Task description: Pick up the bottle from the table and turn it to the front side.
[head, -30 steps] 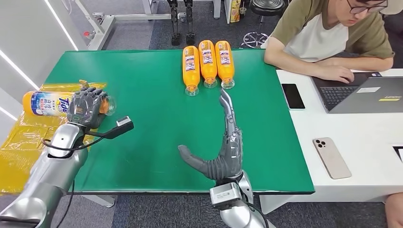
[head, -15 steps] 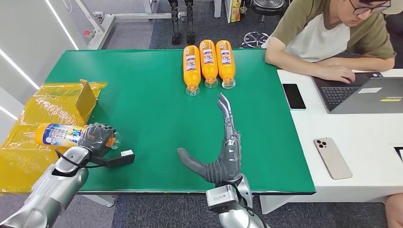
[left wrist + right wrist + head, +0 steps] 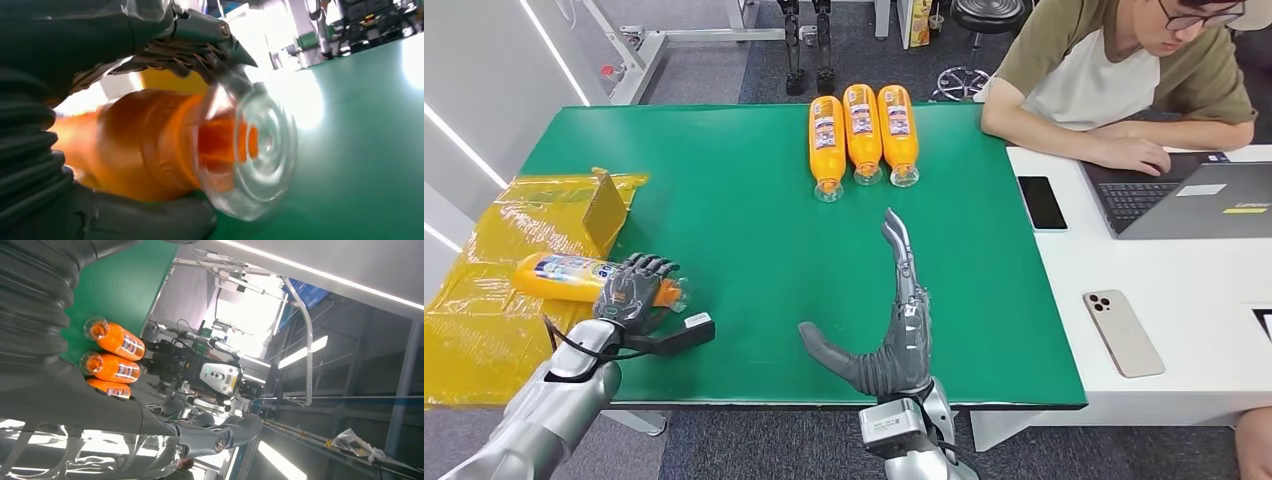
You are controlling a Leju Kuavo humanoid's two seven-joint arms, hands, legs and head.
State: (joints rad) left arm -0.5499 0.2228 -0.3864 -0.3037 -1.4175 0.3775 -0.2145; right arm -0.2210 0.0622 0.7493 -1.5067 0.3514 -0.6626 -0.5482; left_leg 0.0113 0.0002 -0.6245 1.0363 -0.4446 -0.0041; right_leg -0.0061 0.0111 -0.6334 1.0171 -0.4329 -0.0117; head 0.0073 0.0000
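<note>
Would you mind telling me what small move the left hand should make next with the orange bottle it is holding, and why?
Probably let go of it and draw the hand away. The left hand grips the orange plastic bottle with the clear cap lying low at the green table's edge, over the yellow plastic wrap. Letting go would leave it lying there. The open right hand waits nearby.

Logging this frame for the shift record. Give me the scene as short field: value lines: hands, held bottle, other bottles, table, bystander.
left hand: grips the held bottle near its cap end
held bottle: orange, lying sideways above the yellow plastic sheet at the table's left edge
right hand: empty, fingers extended over the green table
other bottles: three orange ones side by side at the far edge
bystander: person at a laptop on the white desk
</note>
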